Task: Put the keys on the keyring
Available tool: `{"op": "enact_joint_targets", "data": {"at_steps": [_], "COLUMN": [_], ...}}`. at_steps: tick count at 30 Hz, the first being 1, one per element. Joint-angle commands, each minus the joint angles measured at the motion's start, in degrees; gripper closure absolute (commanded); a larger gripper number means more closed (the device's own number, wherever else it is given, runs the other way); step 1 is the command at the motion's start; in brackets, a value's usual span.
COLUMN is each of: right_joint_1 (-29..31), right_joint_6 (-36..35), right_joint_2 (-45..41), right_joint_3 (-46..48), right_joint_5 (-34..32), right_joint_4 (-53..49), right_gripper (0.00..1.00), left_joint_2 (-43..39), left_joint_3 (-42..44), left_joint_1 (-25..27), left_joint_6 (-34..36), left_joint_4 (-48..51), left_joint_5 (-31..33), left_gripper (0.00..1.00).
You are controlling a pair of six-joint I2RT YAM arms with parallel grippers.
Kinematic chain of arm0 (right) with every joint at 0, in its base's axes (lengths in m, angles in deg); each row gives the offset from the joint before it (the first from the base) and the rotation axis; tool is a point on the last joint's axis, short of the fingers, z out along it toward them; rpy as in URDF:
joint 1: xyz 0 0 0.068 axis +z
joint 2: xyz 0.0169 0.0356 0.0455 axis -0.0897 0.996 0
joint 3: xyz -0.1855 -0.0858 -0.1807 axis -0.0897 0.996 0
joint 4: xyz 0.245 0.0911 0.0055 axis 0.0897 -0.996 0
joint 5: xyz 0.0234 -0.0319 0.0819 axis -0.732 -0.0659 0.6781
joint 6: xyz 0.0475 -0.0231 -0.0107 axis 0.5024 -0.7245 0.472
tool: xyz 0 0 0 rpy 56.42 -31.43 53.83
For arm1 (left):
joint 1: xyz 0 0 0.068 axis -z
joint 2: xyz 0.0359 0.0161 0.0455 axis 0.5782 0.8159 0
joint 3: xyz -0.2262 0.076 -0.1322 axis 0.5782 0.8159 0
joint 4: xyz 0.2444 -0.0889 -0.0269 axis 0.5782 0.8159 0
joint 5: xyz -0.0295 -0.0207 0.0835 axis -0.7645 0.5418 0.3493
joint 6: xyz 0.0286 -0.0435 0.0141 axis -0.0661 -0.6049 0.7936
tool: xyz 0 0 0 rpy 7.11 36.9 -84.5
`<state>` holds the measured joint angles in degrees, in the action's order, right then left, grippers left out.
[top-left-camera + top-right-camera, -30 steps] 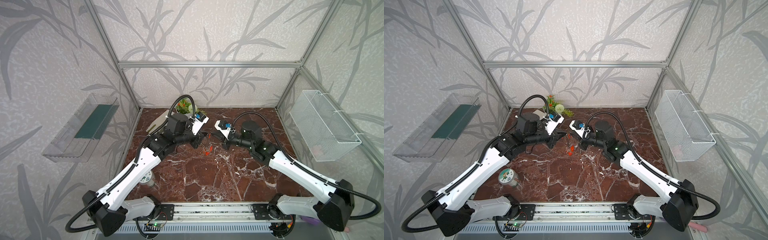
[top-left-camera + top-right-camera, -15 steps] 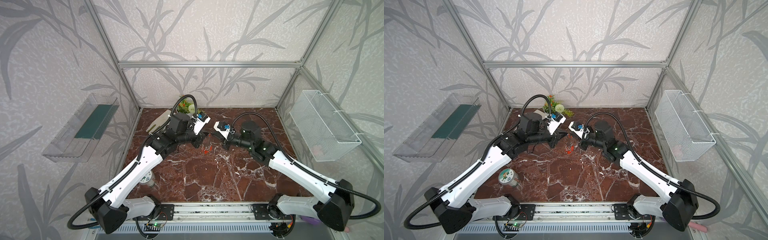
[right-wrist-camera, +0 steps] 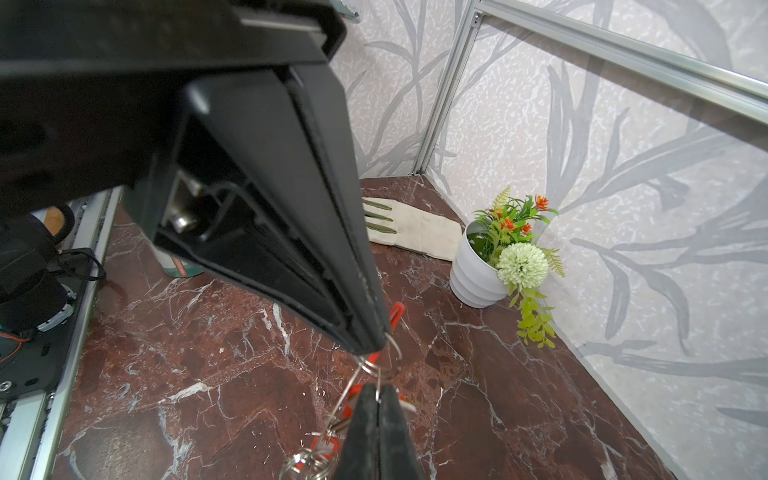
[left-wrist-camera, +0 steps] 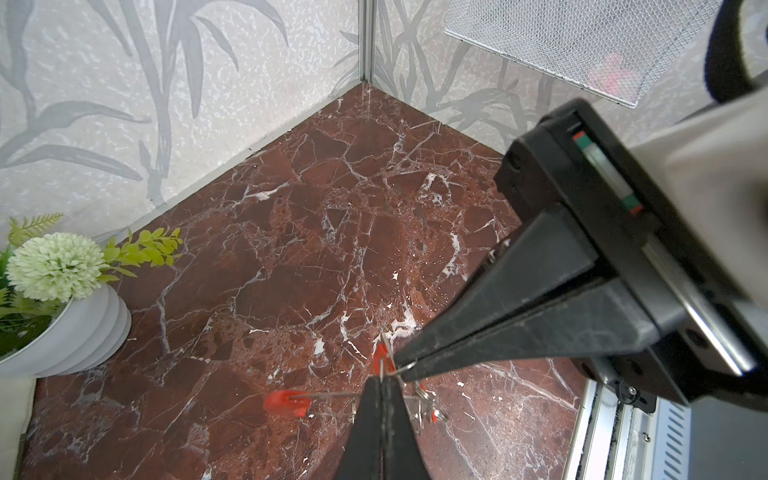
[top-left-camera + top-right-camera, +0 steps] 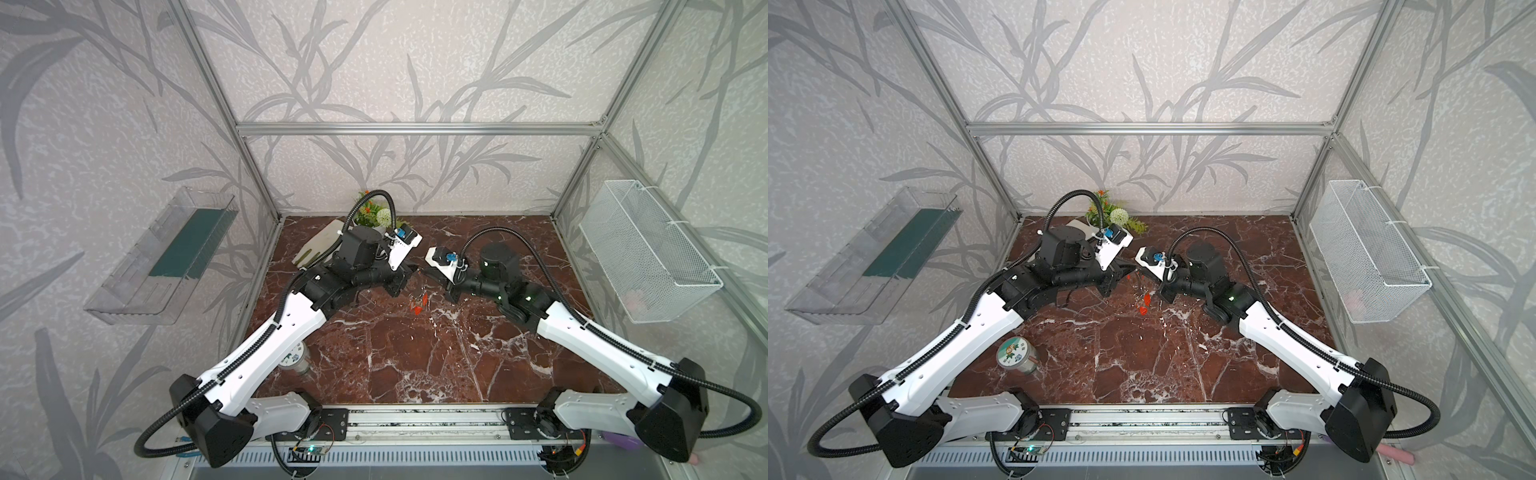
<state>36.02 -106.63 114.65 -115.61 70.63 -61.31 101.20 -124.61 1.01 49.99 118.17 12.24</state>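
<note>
1. Where both top views look down on the red marble counter (image 5: 415, 361), the left hand (image 5: 410, 270) and the right hand (image 5: 427, 272) meet tip to tip near its middle, each pinched fully shut. The keys (image 5: 417, 305), seen as red-orange tags, lie just at 6 o'clock of that meeting point (image 5: 1144, 301). Whether they touch the counter cannot be told. From the left hand a white flower pot (image 5: 371, 220) stands at 11 o'clock, a glove (image 5: 320, 247) at 9 o'clock and a tin (image 5: 296, 360) at 7 o'clock.
2. In the left wrist view the left hand (image 4: 381, 384) is closed with no gap, nipping the thin grey wire of the keyring (image 4: 328, 395). The right hand (image 4: 400, 365), also closed, grips the same wire just beside it, tips nearly touching. A red piece (image 4: 286, 404) sits on the wire away from both hands; sleeve or tag, I cannot tell. The keys (image 4: 428, 405) bunch on small rings close by the left hand's tip.
3. In the right wrist view the right hand (image 3: 378, 392) is clamped on a strand of wire. The left hand (image 3: 380, 336) is just beside it, with a loop of the keyring (image 3: 395, 353) at its tip. The keys (image 3: 322, 442) dangle from the wire by both hands. The flower pot (image 3: 473, 266) and the glove (image 3: 415, 226) stand well apart from them.
</note>
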Motion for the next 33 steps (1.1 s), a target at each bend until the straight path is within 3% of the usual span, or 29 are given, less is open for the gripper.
{"op": "enact_joint_targets", "data": {"at_steps": [1, 5, 7, 15, 19, 21, 26, 33], "right_joint_1": [0.76, 0.76, 0.76, -0.07, -3.51, -5.59, -10.71, -17.62], "right_joint_6": [0.02, 1.66, 2.70, 9.22, 18.94, 24.17, 34.78, 52.37], "right_joint_2": [0.19, -0.06, -0.29, -5.13, -7.24, -7.74, -8.33, -4.95], "right_joint_3": [-0.82, -0.74, -0.75, 3.34, 5.33, 5.65, 6.32, 7.55], "right_joint_5": [2.13, 3.38, 2.98, -3.43, -1.54, -0.34, 2.98, 15.36], "right_joint_4": [-1.60, -1.59, -1.77, 2.08, 4.89, 5.34, 6.43, 17.94], "right_gripper": [1.00, 1.00, 0.87, 0.71, 0.69, 0.64, 0.63, 0.64], "left_joint_2": [-1.09, -1.47, -1.54, -1.70, -1.29, -1.17, -0.91, 0.15], "left_joint_3": [-0.74, 0.29, 1.04, 3.70, 4.35, 4.66, 6.41, 7.79], "left_joint_1": [-0.15, -0.15, -0.19, -0.62, -1.33, -1.90, -4.81, -6.76], "left_joint_6": [-0.40, -2.17, -3.65, -10.38, -14.75, -17.39, -25.56, -31.25], "left_joint_4": [-3.86, -5.87, -7.28, -13.96, -17.27, -19.27, -27.00, -33.57], "left_joint_5": [1.34, 0.15, -0.48, -2.18, -4.76, -6.27, -13.85, -22.20], "left_gripper": [1.00, 1.00, 1.00, 1.00, 1.00, 1.00, 1.00, 1.00]}}
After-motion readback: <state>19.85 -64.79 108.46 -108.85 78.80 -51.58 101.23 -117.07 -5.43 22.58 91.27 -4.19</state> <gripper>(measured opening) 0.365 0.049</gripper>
